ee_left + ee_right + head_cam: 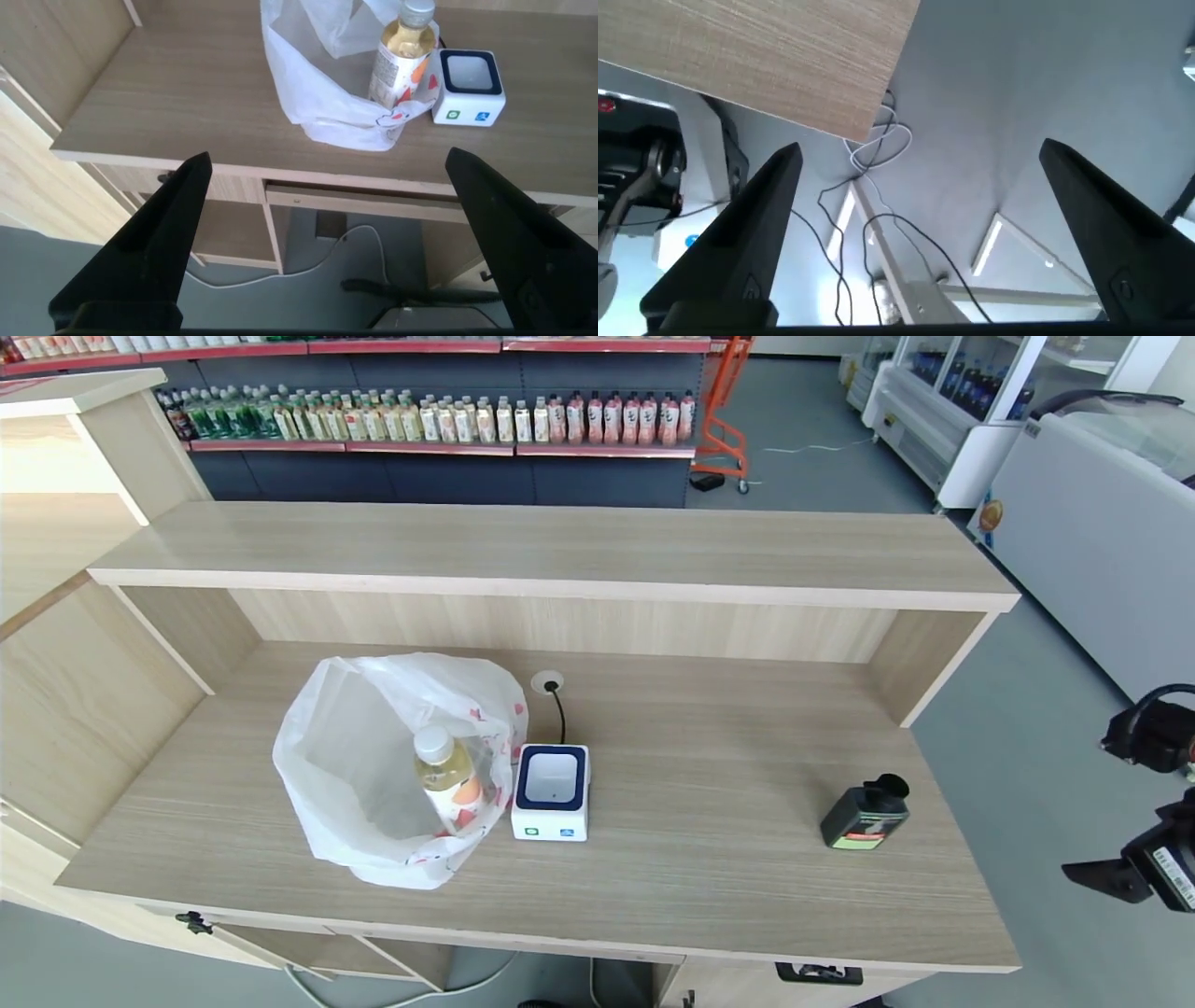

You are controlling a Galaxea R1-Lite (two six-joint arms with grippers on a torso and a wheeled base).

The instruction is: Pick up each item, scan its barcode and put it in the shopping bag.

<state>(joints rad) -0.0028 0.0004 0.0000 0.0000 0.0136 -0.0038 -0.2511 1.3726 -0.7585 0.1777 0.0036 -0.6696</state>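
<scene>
A white plastic shopping bag [373, 775] [318, 89] stands open on the left part of the wooden counter [709, 775]. A tea bottle with a white cap [446, 775] [404, 51] stands upright inside it. Right beside the bag sits the white barcode scanner [551, 791] [470, 86], its cable running to a hole behind. A small dark bottle with a black cap [865, 815] stands near the counter's right end. My right gripper [1134, 877] [920, 243] hangs open off the counter's right side, over the floor. My left gripper [327, 243] is open above and in front of the counter's front edge, empty.
A raised shelf [560, 555] runs along the back of the counter, with side walls at both ends. Loose cables [878, 149] lie on the floor under the right gripper. Store shelves with drinks [429, 420] and freezers [1092, 513] stand behind.
</scene>
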